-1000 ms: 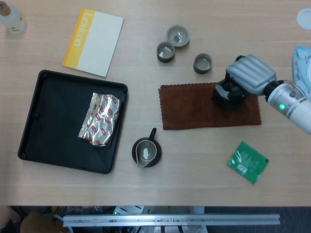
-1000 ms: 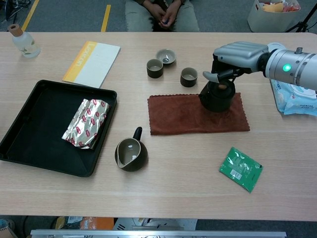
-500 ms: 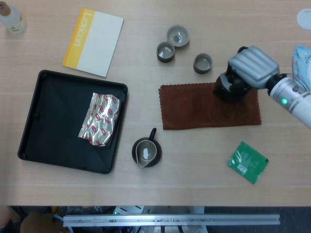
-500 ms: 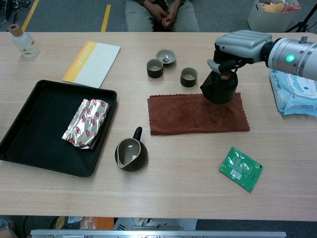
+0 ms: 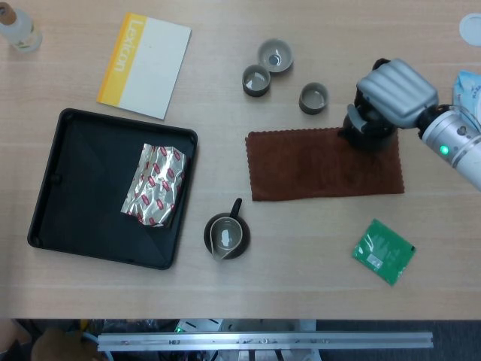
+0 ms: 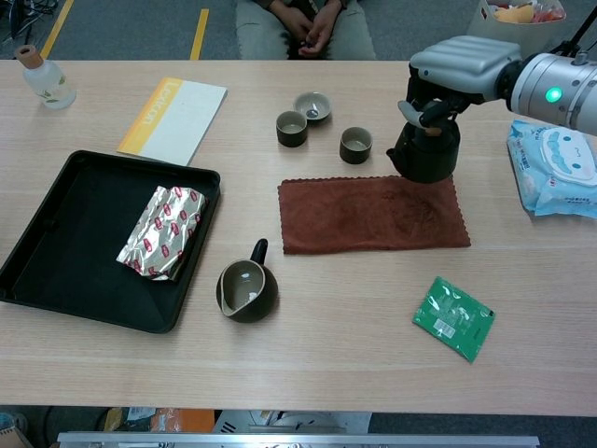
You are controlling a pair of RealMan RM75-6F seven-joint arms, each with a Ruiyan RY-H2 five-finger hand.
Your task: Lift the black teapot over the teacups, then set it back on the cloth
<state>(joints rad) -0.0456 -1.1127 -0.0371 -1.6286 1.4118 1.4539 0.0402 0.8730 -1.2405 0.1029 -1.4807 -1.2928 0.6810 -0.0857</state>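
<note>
Here, a round, glossy black teapot [image 6: 425, 154] is gripped from above by the right hand [image 6: 448, 79], its silver-grey fingers curled down around the lid and upper body. The teapot is seen at the far right edge of the cloth [image 6: 373, 214], a rust-brown, nubbly rectangle with pinked edges; whether the base touches the cloth cannot be told. In the head view the teapot [image 5: 368, 128] is largely hidden beneath the hand [image 5: 394, 94], over the cloth's [image 5: 316, 165] far right corner.

Beyond the cloth, three small glazed teacups are set: one [image 6: 355, 145] just left of the teapot, a second [image 6: 291, 129] further left, and a third, paler and wider [image 6: 312, 106], behind them, with something small glinting inside that cannot be made out.

Near the cloth's front left corner, a dark, rounded pitcher [image 6: 246, 289] with a stub handle is placed, empty, light glinting on its glazed inside. Well left of the cloth, a black plastic tray [image 6: 56, 252] with raised rims holds a crinkled foil packet [image 6: 160, 231] printed in red. A yellow-and-white booklet [image 6: 173, 119] is laid behind the tray, with a clear corked bottle [image 6: 42, 78] at the table's far left. In front of the cloth to the right, a green sachet [image 6: 453, 317] lies flat; right of the teapot, a soft blue wipes pack [image 6: 557, 170] is seen.

The left hand is not in view.
</note>
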